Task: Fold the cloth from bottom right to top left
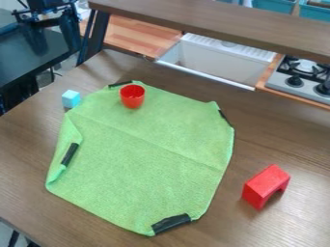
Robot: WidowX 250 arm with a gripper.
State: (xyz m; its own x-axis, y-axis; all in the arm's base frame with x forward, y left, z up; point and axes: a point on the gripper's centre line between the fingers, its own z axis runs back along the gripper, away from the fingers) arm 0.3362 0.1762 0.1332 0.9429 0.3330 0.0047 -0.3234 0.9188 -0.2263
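the black gripper (53, 43) hangs at the upper left of the view, off beyond the corner of the brown table (26, 132), with its two fingers spread apart and nothing pinched between them. below and to the right of it, well apart, the light blue block (71, 99) sits on the table just beside the upper left edge of the green cloth (142, 159). the cloth lies mostly spread out across the middle of the table, its lower right part not folded over toward the upper left. a faint crease runs across it from the upper left down to the right, and a narrow strip along its left side is turned inward. it bears four black patches, at the top left, the right, the bottom and the left. the red cup (132, 96) rests on the cloth near its top edge, close to the top left patch. farther out, the red arch-shaped block (266, 185) is on the table to the right of the cloth, not touching it. beyond the table's far side are the white sink (216, 60) and, at the right edge, the stove (303, 79) with its dark knobs.
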